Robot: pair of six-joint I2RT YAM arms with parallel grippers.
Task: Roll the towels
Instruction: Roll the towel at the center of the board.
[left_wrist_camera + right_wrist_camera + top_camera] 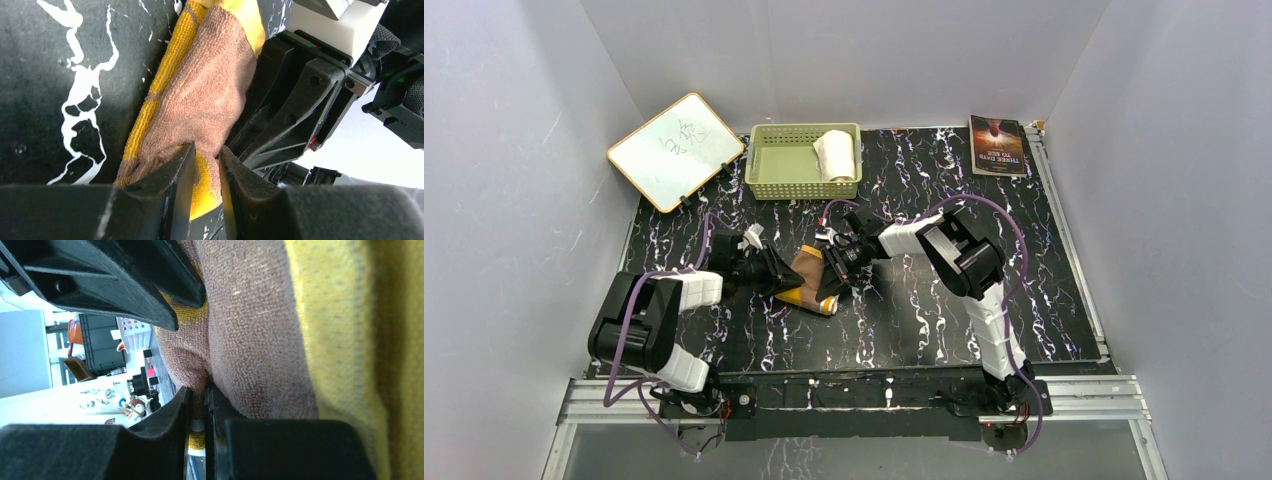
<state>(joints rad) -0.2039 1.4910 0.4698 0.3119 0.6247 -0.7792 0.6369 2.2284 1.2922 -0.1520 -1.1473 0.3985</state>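
Two robot arms meet over one bundled towel on a black, white-veined table (pixel 924 330). From their bases at the bottom edge of the overhead view, one arm bends in from the lower left and the other from the lower right, both reaching a spot just left of centre. There the brown towel (pixel 808 268) lies on a slant as a short, thick bundle, its yellow-orange side showing at the lower end. The left gripper (pixel 782 279) presses in from the left and the right gripper (pixel 831 280) from the right, their heads nearly touching across the cloth.

In the left wrist view, the left gripper (pixel 207 154) has its jaws drawn close on a fold of the yellow edge, which fills the narrow gap between them. The brown towel (pixel 202 95) runs up the frame, with the other gripper's black body against its right flank.

In the right wrist view, the right gripper (pixel 198 396) has its jaws almost together, pinching a tuck of brown pile. The brown towel (pixel 260 315) fills the right of the frame, and the opposite fingers (pixel 115 285) cross the upper left.

Further back, at top centre, a pale green basket (pixel 769 160) holds the white towel (pixel 835 153), rolled, at its right end. A whiteboard (pixel 676 150) sits at the upper left and a book (pixel 997 145) at the upper right.
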